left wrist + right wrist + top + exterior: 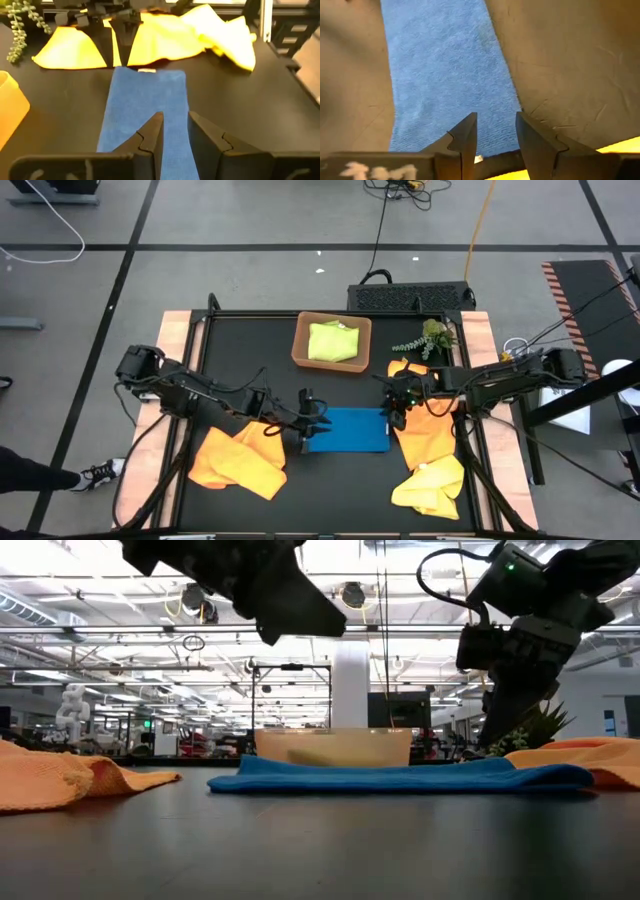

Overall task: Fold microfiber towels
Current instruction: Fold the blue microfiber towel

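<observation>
With the blue towel lying folded flat, both the left claw and right claw hang apart and empty over its ends, and should lift straight clear to avoid snagging it.

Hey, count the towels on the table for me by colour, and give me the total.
Blue microfiber towel, folded flat between the two grippers: 1
Orange microfiber towels, one at the left, one at the right: 2
Yellow microfiber towel, crumpled at the front right: 1
Lime green microfiber towel, in the shallow brown tray: 1
Total: 5 towels
</observation>
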Controlling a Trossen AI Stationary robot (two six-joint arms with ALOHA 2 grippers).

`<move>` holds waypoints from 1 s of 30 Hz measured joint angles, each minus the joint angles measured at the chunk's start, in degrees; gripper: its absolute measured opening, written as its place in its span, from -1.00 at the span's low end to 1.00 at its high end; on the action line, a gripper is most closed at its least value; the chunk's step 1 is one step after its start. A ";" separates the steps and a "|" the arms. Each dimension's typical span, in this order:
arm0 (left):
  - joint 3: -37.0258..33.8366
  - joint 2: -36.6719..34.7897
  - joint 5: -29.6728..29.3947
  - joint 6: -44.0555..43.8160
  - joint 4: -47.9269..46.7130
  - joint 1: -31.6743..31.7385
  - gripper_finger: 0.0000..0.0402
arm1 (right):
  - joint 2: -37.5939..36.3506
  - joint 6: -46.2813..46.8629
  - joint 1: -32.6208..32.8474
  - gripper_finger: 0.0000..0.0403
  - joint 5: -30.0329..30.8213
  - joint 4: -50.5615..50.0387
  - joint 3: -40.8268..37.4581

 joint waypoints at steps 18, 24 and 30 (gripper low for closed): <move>0.07 11.99 4.25 -5.78 13.99 4.28 -0.04 | -0.02 4.76 -2.08 0.05 -0.79 14.09 -10.55; 0.02 12.00 4.26 -5.90 14.88 4.81 -0.05 | 0.00 4.19 -4.91 0.12 -0.73 19.24 -12.50; 0.02 11.95 4.75 -5.70 15.43 4.74 -0.05 | -0.48 1.25 -6.74 0.12 -0.90 23.47 -12.48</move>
